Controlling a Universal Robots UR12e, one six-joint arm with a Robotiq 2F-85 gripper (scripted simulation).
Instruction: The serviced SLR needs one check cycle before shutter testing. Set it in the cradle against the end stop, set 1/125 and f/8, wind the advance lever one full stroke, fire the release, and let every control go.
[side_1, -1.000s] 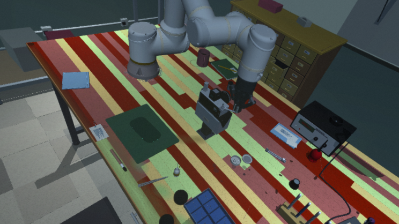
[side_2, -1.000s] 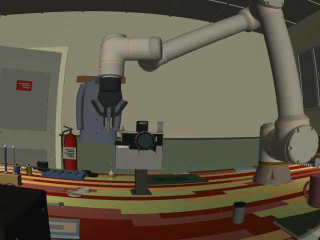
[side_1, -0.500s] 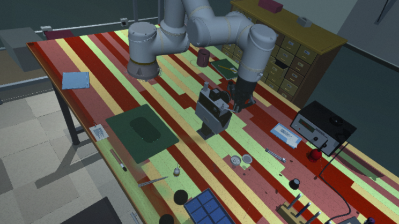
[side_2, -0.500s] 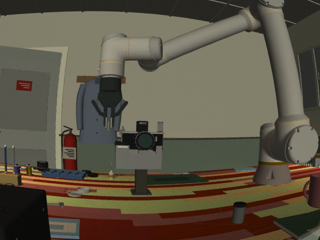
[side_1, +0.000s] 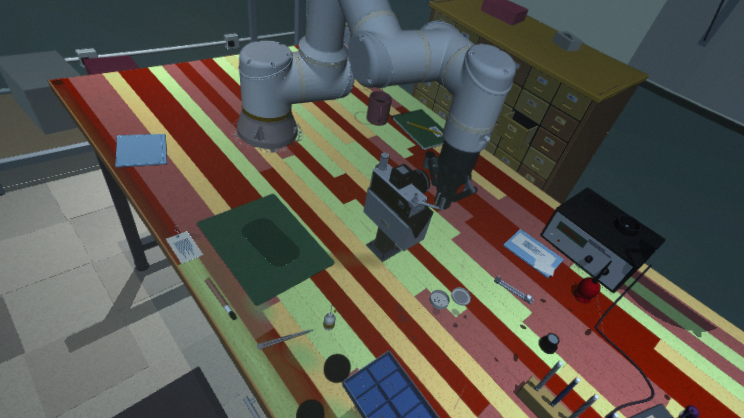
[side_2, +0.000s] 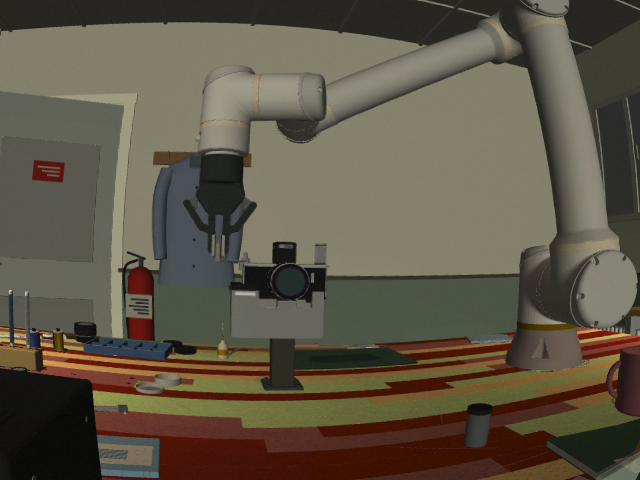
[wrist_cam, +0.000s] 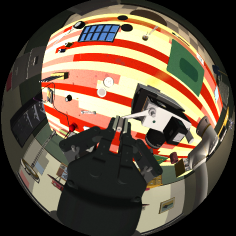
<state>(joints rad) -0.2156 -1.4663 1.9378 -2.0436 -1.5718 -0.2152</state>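
Observation:
The lower body of the black and silver SLR camera (side_1: 403, 190) (side_2: 283, 277) (wrist_cam: 162, 117) is hidden inside the grey cradle (side_1: 396, 216) (side_2: 277, 314), which stands on a dark post in the middle of the table. My gripper (side_1: 445, 201) (side_2: 219, 251) (wrist_cam: 120, 128) is open at the tip of the silver advance lever (wrist_cam: 135, 115) (side_1: 427, 205), which is swung out from the camera's top plate towards me. The lens faces the second side camera.
A green mat (side_1: 265, 246) lies left of the cradle. A black test instrument (side_1: 602, 237) with a trailing cable sits at the right edge, two round lids (side_1: 449, 298) and a blue compartment tray (side_1: 391, 387) lie nearer the front, and a mug (side_1: 379, 107) and notebook (side_1: 420, 127) behind.

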